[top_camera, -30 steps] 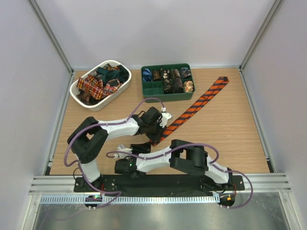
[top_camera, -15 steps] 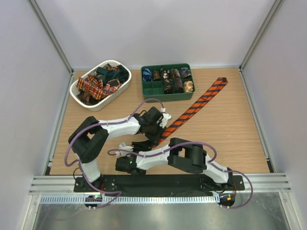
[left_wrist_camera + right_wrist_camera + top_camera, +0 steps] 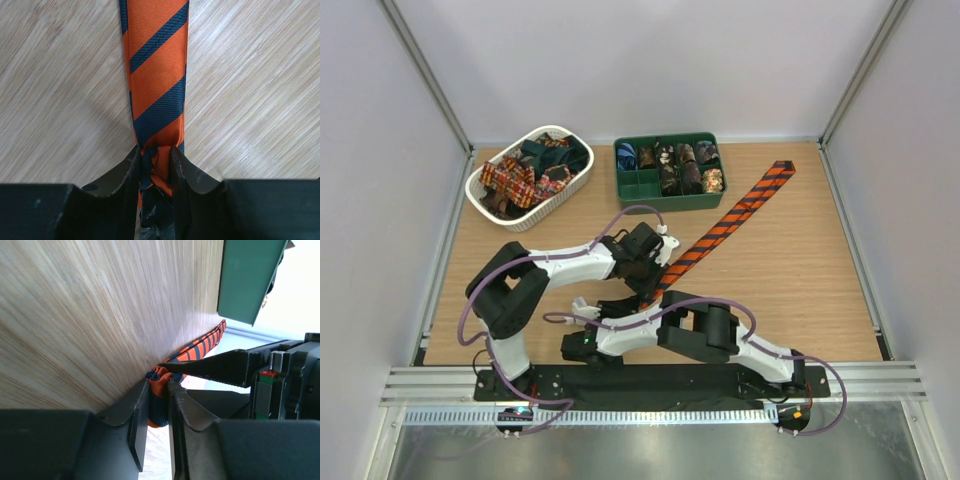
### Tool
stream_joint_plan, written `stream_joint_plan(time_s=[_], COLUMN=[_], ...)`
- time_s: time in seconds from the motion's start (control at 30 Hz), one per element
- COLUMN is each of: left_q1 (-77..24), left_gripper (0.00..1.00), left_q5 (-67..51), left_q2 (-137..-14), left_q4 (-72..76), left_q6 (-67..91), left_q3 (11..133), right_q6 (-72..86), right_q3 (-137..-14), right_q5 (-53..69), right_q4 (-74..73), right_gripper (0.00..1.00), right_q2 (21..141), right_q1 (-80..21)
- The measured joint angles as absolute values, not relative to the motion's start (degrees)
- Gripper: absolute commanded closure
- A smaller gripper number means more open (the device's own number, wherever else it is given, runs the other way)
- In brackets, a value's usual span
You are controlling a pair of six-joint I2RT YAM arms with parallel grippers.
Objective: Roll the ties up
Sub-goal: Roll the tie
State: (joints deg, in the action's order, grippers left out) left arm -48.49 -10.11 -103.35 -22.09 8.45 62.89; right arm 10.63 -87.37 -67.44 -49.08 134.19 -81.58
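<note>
The left pincer (image 3: 156, 159) is closed on the bunched narrow end of the orange-and-black tie (image 3: 157, 75), and the right pincer (image 3: 159, 395) grips the same small bundle from the side. From this end the tie lies flat on the table (image 3: 260, 90) and runs straight ahead of the left pincer, its long axis in line with it, the wide pointed end well apart. Both arms are folded low with wrists close together, so I judge the rolling must advance along this line
</note>
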Motion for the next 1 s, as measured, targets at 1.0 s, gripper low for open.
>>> stream_joint_plan(time_s=[1.0], left_q1=[-48.95], left_gripper=[0.42], left_q5=[-7.90], left_q2=[-101.27], left_q4=[-23.14], left_q6=[8.14], left_q3=[65.41], right_q6=[15.07], right_q3=[-82.06], right_q5=[-63.31], right_q4=[-46.28], right_gripper=[0.94], right_q2=[128.99], right_q1=[-81.01])
